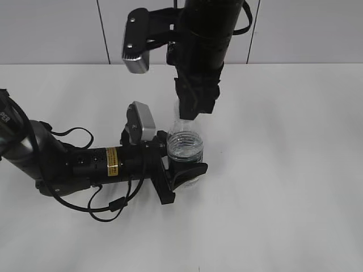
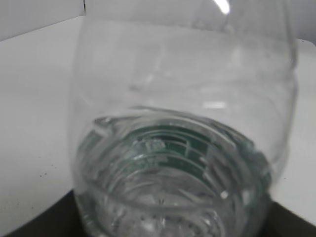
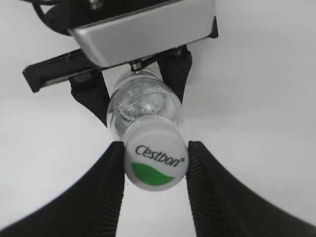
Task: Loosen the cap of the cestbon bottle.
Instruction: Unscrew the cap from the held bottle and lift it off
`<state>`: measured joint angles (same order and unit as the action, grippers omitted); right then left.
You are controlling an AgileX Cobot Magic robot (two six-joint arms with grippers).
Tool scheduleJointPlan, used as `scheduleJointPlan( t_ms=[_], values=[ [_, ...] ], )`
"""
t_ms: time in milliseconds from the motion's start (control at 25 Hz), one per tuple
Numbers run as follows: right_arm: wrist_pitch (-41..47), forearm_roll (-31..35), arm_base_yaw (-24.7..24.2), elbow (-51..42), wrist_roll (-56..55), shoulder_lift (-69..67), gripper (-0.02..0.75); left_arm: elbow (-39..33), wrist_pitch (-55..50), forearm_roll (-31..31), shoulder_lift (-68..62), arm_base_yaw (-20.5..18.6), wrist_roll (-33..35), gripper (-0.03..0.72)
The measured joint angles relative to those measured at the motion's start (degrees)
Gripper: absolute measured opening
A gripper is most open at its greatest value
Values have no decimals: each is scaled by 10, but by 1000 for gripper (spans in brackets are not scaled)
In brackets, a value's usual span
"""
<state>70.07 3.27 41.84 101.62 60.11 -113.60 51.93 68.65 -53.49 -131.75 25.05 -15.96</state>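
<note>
You've got the cestbon bottle [image 1: 185, 148] upright on the table [image 1: 295, 170]. L gripper [image 1: 184, 170] fingers clamp its lower body. Above it, R gripper [image 3: 155, 163] fingers are pressed on both sides of the cap [image 3: 156, 160].

One bottle [image 1: 185, 148] stands on the one bench [image 1: 295, 170] — clear plastic, with one white cap [image 3: 155, 160] on top. Two arms are in view, each with one gripper — the left gripper [image 1: 182, 167] low at the bottle, the right gripper [image 3: 154, 163] at the cap. Two wrist cameras show on the arms.
</note>
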Motion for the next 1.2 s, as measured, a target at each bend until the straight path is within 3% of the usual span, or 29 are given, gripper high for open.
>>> scheduleJointPlan(
  t_ms=[480, 640, 880, 960, 1080, 1200],
  values=[
    [0, -12, 0, 0, 194, 0, 293, 0, -1, 0, 0, 0, 1, 410],
    [0, -12, 0, 0, 194, 0, 293, 0, -1, 1, 0, 0, 1, 410],
    [0, -11, 0, 0, 98, 0, 295, 0, -1, 1, 0, 0, 0, 410],
    [0, -11, 0, 0, 63, 0, 379, 0, -1, 1, 0, 0, -2, 410],
    [0, -10, 0, 0, 20, 0, 589, 0, -1, 2, 0, 0, -4, 410],
    [0, -9, 0, 2, -16, 0, 627, 0, -1, 2, 0, 0, -4, 410]
  ],
)
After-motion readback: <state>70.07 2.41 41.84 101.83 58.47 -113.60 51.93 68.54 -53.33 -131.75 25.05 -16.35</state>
